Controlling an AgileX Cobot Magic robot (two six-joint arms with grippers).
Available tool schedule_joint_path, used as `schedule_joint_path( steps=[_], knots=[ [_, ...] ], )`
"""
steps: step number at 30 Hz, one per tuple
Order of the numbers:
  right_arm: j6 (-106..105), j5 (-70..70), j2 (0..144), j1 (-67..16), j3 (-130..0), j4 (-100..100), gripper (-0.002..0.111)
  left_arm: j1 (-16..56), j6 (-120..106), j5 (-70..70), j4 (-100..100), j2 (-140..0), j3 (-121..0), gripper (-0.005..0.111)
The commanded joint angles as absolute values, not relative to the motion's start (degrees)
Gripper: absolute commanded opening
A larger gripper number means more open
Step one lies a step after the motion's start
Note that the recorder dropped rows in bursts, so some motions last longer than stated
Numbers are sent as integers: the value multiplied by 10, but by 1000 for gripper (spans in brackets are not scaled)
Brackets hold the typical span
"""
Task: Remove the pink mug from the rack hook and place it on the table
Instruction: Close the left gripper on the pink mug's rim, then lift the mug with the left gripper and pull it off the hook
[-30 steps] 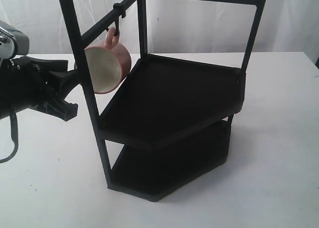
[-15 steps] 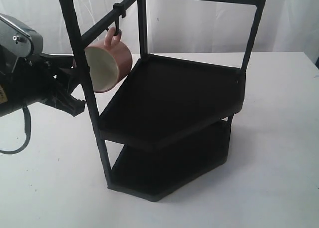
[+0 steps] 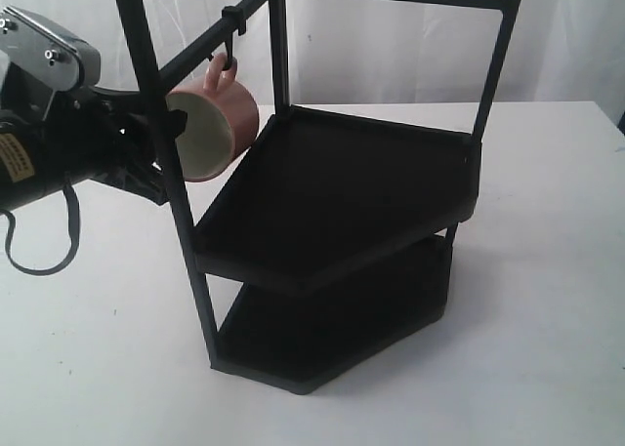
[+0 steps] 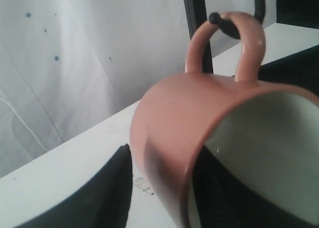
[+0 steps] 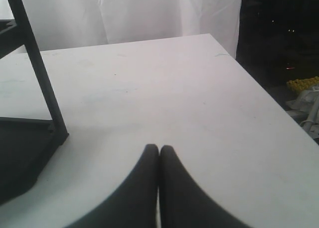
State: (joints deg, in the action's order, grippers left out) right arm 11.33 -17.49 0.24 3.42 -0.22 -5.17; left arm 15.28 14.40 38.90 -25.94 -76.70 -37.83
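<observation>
The pink mug (image 3: 223,114) hangs by its loop handle from the small black rack hook (image 3: 228,63) on the rack's upper bar, with its cream mouth turned to the left. My left gripper (image 3: 168,149) is open and straddles the mug's lower wall. In the left wrist view the mug (image 4: 169,123) fills the frame, with the hook tip (image 4: 215,18) through its handle. One finger (image 4: 99,193) is outside the wall with a small gap, the other (image 4: 219,188) inside the mouth. My right gripper (image 5: 159,149) is shut and empty over the table (image 5: 199,88).
The black rack (image 3: 332,182) with two angular shelves stands mid-table (image 3: 547,300); its front post (image 3: 171,163) crosses just in front of the left gripper. A rack leg (image 5: 42,78) shows in the right wrist view, and the table edge (image 5: 269,103) drops off close by.
My left arm has moved right and slightly up toward the mug, and its fingers now sit around the mug's rim. The mug still hangs on the hook.
</observation>
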Motion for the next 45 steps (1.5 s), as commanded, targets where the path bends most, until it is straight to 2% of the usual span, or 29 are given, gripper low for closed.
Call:
schedule_joint_path(
  steps=[1, 6, 15, 33, 45],
  knots=[
    [114, -170, 0, 40, 0, -56, 0, 155, 160, 393, -253, -767, -382, 44],
    [114, -170, 0, 40, 0, -56, 0, 155, 167, 393, -253, -767, -382, 41],
    [114, -170, 0, 40, 0, -56, 0, 155, 166, 362, -253, -767, -382, 0],
    [114, -170, 0, 40, 0, -56, 0, 155, 170, 389, -253, -764, -382, 0],
    [114, -170, 0, 40, 0, -56, 0, 155, 141, 380, -243, -697, -382, 0]
  ],
)
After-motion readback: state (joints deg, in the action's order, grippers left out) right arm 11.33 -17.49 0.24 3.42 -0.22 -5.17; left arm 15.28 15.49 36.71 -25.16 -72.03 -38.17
